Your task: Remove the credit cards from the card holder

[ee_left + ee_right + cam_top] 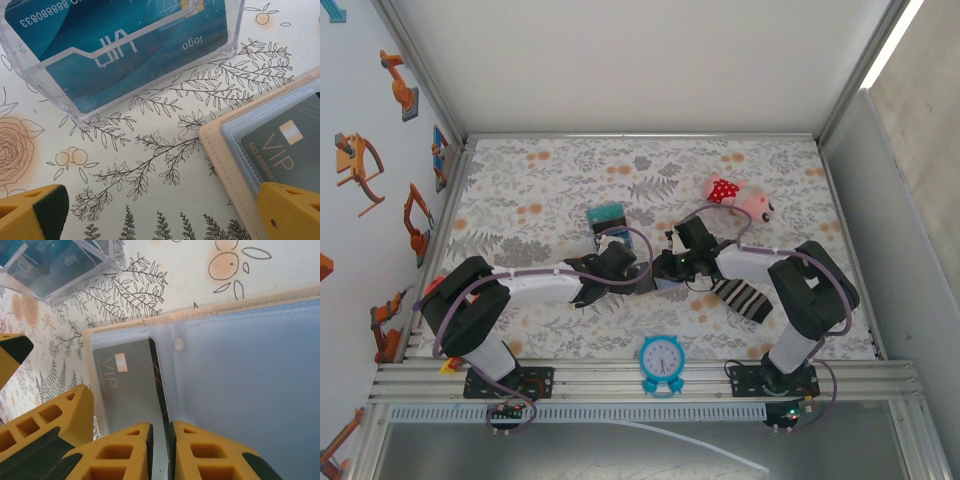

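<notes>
- My right jaws pinch the edge of the grey VIP card (pixel 127 385) inside the open card holder (pixel 250 390).
- My left jaws stand spread wide beside its tan corner.
- It lies flat on the floral counter (pixel 150 165), near a clear box (pixel 150 85) of teal cards (pixel 100 30).

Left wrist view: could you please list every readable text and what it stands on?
"VIP", "logo", upside down: teal card in the clear box.
"VIP", "NO 8888", then cut off: grey card in the card holder.
Teal card's number: mostly eights, partly out of frame.
</notes>
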Controlling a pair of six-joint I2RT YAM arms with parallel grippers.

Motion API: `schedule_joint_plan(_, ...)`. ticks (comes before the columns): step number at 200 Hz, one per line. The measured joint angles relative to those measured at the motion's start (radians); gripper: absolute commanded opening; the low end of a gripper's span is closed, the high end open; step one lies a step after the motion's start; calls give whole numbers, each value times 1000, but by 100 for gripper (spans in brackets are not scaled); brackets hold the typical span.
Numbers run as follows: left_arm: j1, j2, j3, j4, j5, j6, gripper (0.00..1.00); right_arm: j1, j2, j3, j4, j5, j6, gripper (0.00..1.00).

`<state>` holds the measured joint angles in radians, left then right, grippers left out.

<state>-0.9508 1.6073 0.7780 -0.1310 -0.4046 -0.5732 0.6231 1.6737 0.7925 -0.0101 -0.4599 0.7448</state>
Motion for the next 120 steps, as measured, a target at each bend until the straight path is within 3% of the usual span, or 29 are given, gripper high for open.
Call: schedule_joint_plan(120,-1,10,0,0,0,0,97,0,35,-8,66,-53,30,17)
